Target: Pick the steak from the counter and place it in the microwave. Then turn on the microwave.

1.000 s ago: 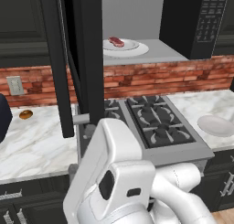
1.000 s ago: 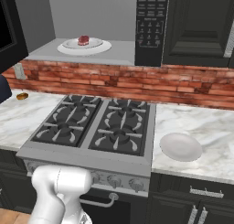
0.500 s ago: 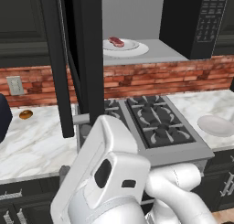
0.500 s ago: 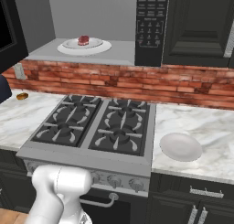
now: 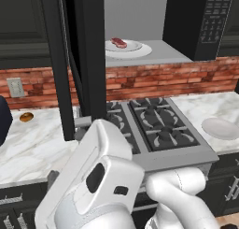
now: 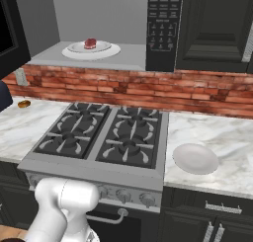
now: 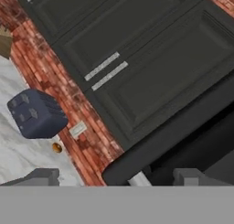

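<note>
While the steak (image 5: 118, 42) lies on the white plate (image 6: 91, 52) inside the microwave (image 6: 163, 28), whose door (image 5: 84, 55) stands open, the arm (image 5: 100, 176) has rolled and pulled back low before the stove (image 6: 104, 140) over the last second, so placing looks done and shutting the door and starting the oven remain. The gripper (image 7: 114, 177) points at the cabinets (image 7: 137, 67) with jaws wide apart and empty. Only its fingertips (image 7: 39, 176) peek up at the hand view's bottom, and the keypad labels are too small to read.

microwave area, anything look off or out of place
Nothing is spilled or damaged. The microwave door stands wide open, with the steak already on the white plate inside. A small orange-brown item sits on the counter, left of the stove.
</note>
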Motion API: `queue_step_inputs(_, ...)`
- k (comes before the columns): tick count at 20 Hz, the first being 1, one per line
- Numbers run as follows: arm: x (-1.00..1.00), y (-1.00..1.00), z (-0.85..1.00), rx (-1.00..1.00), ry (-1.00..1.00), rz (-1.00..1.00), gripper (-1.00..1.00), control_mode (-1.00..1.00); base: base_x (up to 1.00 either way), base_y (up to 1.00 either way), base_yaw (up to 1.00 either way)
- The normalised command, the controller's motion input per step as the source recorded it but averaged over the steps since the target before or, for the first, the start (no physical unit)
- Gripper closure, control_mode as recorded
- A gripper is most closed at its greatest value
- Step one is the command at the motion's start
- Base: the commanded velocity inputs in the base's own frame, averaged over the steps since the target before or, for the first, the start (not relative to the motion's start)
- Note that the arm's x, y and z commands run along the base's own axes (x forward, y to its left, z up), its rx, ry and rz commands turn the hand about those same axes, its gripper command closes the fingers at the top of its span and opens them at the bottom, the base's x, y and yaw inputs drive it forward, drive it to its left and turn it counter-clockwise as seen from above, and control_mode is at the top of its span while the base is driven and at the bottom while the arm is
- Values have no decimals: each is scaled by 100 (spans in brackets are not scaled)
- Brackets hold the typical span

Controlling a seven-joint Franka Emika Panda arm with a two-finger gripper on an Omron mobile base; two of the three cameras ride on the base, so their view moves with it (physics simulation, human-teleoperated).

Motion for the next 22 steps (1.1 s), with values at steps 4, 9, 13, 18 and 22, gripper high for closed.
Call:
queue_step_inputs(4,0,18,5,-2,-22,0,-100,-100,0,0,0)
queue_step_inputs(9,1,13,11,-14,-25,0,-100,-100,0,0,0)
queue_step_inputs(13,10,10,14,-18,-14,-1,-100,-100,0,0,0)
queue_step_inputs(18,28,15,13,-19,-7,-3,-100,-100,0,0,0)
queue_step_inputs(22,27,16,12,-19,-5,-1,-100,-100,0,0,0)
